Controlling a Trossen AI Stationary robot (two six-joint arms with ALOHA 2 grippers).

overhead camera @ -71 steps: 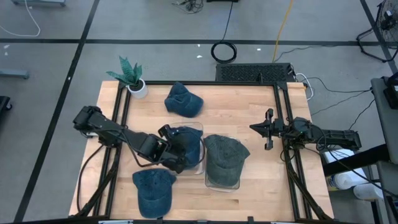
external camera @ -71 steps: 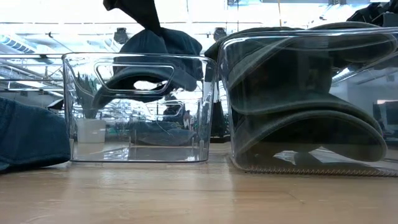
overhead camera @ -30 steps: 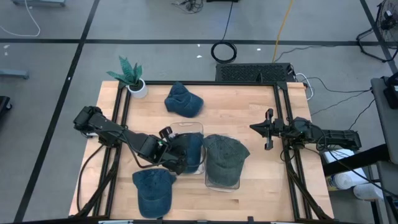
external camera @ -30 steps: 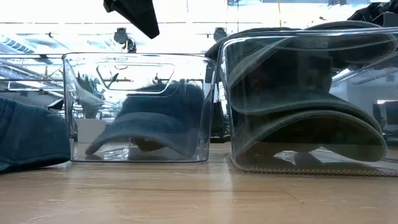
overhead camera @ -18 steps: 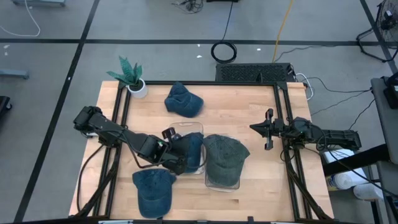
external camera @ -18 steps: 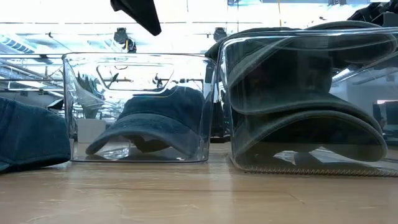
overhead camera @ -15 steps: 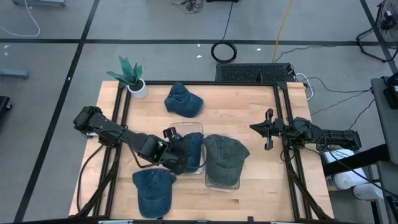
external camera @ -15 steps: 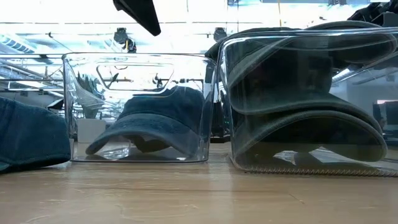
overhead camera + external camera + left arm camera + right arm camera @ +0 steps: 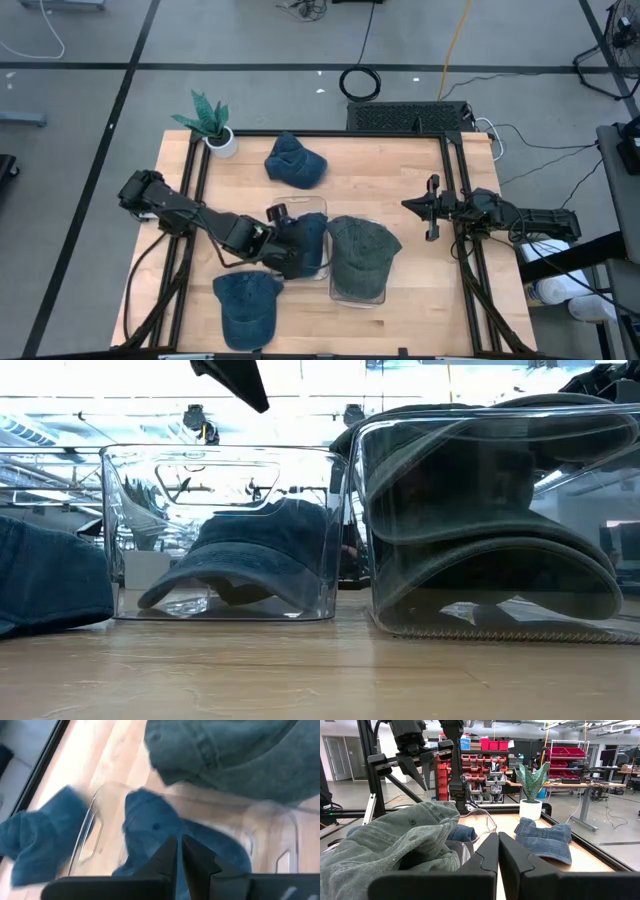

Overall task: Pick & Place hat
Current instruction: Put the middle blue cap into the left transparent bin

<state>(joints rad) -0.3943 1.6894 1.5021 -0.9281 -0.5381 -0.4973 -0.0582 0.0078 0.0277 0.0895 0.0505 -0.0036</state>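
Blue cap (image 9: 255,555): lying brim-down inside the left clear bin (image 9: 115,575), free of any grip. Left gripper (image 9: 179,851): above that bin, fingers nearly together, holding nothing. Grey-green cap (image 9: 362,254): filling the right clear bin (image 9: 355,298), touching its neighbour. Two more blue caps: one near-left (image 9: 245,305), one far by the potted plant (image 9: 212,122). Right gripper (image 9: 428,208): at the right edge, fingers together, holding nothing

Bright even light, wrist view blurred
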